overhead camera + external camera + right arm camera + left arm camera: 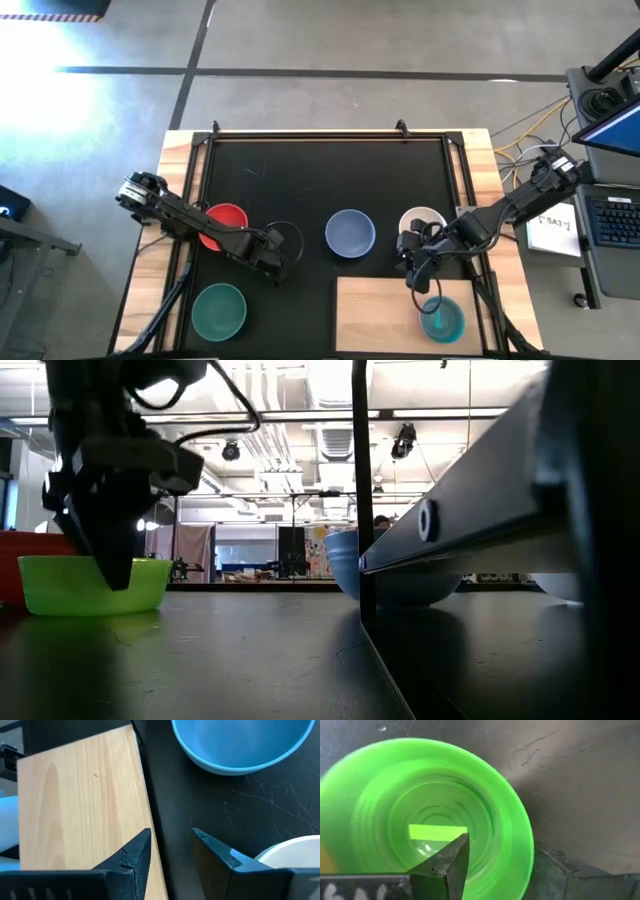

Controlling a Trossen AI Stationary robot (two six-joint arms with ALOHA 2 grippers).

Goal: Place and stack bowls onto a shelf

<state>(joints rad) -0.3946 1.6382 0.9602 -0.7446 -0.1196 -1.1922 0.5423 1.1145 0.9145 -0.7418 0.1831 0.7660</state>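
On the table edge, a white sheet (556, 228) reads "SA3".

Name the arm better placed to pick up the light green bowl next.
Left. The left gripper is down at the light green bowl, while the right gripper, open, hangs across the mat between the shelf and the white bowl.

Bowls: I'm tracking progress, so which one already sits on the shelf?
The light blue bowl, alone on the wooden shelf; the others rest on the black mat.
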